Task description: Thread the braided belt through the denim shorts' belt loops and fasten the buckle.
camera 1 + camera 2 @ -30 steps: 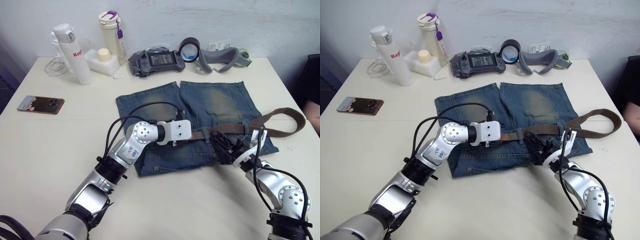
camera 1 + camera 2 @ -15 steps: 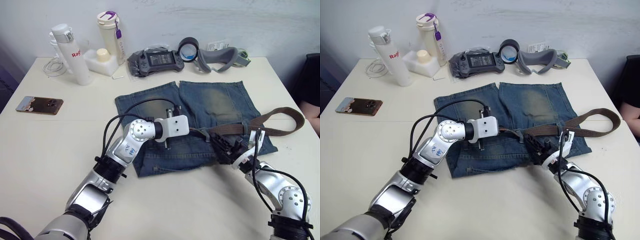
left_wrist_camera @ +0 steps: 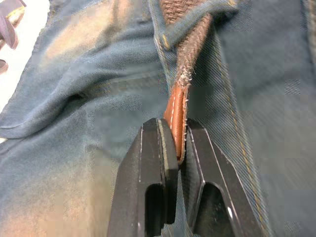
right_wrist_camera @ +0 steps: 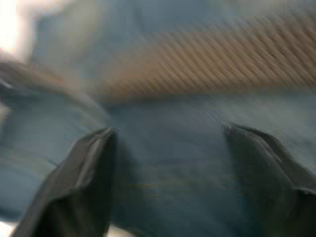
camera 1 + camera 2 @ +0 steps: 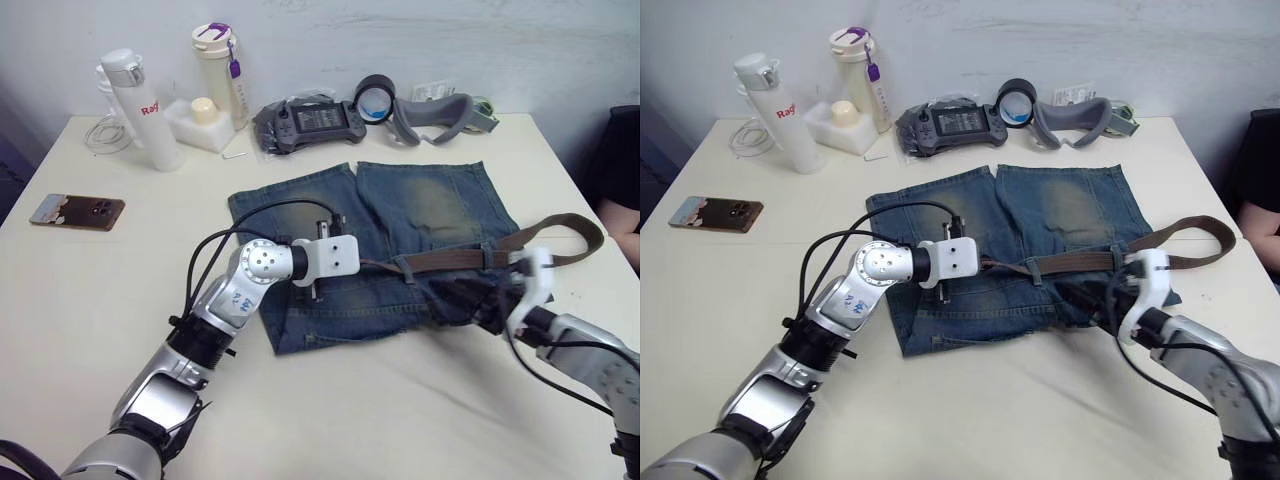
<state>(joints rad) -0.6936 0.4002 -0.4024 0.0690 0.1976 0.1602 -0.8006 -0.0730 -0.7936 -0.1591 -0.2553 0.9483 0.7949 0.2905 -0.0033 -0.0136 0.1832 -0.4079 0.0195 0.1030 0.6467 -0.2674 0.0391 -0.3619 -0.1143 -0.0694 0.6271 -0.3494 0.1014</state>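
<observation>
The denim shorts [image 5: 420,200] lie flat in the middle of the table, waistband toward me. The braided belt [image 5: 450,258] runs along the waistband under a belt loop [image 5: 403,265] and another [image 5: 487,257], then curls back in a bend [image 5: 585,235] off the shorts' right side. My left gripper [image 5: 352,266] is shut on the belt's tan leather tip [image 3: 174,106], just past a loop [image 3: 190,15]. My right gripper [image 5: 472,300] is open, low over the denim near the waistband's right part, with the belt [image 4: 197,69] beyond its fingers [image 4: 94,163]. The buckle is hidden.
Along the back edge stand a white bottle [image 5: 140,95], a cream tumbler [image 5: 220,70], a small white box [image 5: 200,122], a game controller [image 5: 315,122], a tape roll [image 5: 375,97] and grey goggles [image 5: 440,112]. A phone [image 5: 78,211] lies at the left. A person [image 5: 625,215] sits by the right edge.
My left gripper has closed on the belt tip and moved a little to the left along the waistband. My right gripper has opened and let go of the belt's middle.
</observation>
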